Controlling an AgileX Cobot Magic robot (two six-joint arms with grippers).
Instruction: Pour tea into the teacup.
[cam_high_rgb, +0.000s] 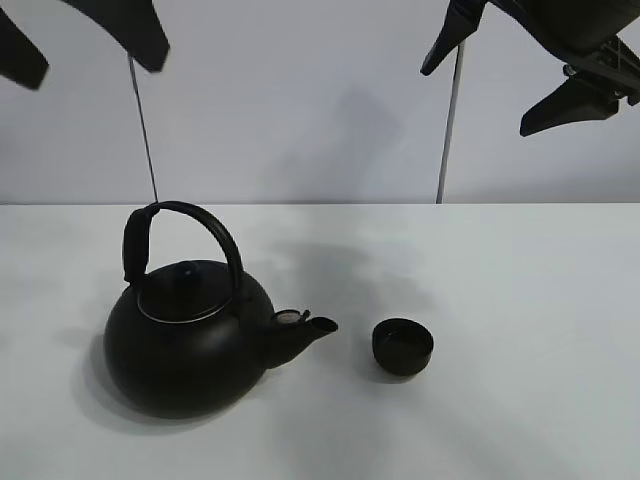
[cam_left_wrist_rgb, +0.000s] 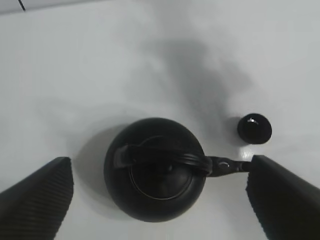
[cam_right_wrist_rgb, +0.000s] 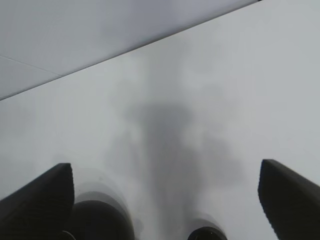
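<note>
On the white table (cam_high_rgb: 520, 380), closest to the exterior high camera, stands a big round black kettle (cam_high_rgb: 188, 345). It is upright, its arched handle (cam_high_rgb: 190, 215) is raised over the lid, and its short spout (cam_high_rgb: 305, 330) points to the right side of that view. Just beside the tip of the spout, but not touching it, stands the teacup (cam_high_rgb: 403, 346), a small black bowl-shaped cup. It is upright and its inside looks glossy. I cannot tell if there is liquid inside.

Farther back, above the table, both arms hang high. The left end effector (cam_left_wrist_rgb: 160, 192) is over the kettle; its two fingers (cam_left_wrist_rgb: 37, 197) are spread wide, one on each side of the kettle in the left wrist view, and they hold nothing. The teacup (cam_left_wrist_rgb: 254, 128) shows there too, near the spout.

The right end effector (cam_right_wrist_rgb: 165, 200) is also wide open and empty. In its wrist view the kettle (cam_right_wrist_rgb: 102, 220) and the rim of the teacup (cam_right_wrist_rgb: 206, 233) appear only at the edge.
</note>
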